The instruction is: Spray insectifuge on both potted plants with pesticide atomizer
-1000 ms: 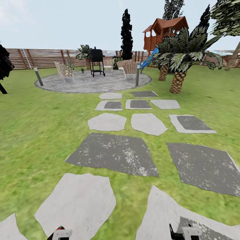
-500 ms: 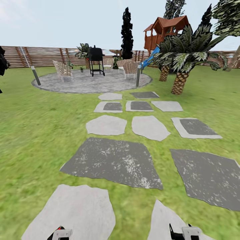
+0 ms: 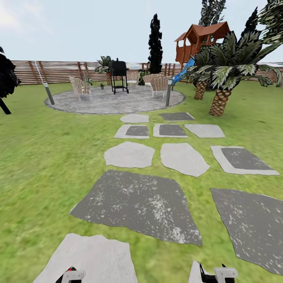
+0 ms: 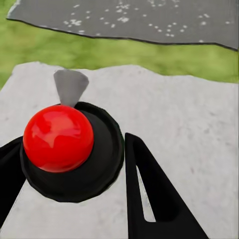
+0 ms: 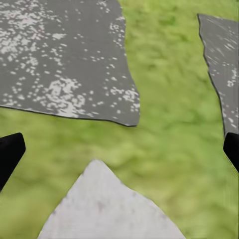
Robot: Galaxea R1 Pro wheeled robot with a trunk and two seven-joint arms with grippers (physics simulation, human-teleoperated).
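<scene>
We are crossing the lawn (image 3: 43,157) toward the patio (image 3: 114,101) at upper centre. Our left gripper (image 4: 74,164) holds the spray bottle; our right gripper (image 5: 119,149) is spread and empty. Spray bottle found and in hand; going to the plants and spraying them remains.

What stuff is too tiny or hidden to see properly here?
- Small green plant on the patio by the fence, head view: too small to tell what kind.
- Left gripper and right gripper, head view: cut off by the bottom edge.
- Left fingers, left wrist view: partly covered by the spray bottle.
</scene>
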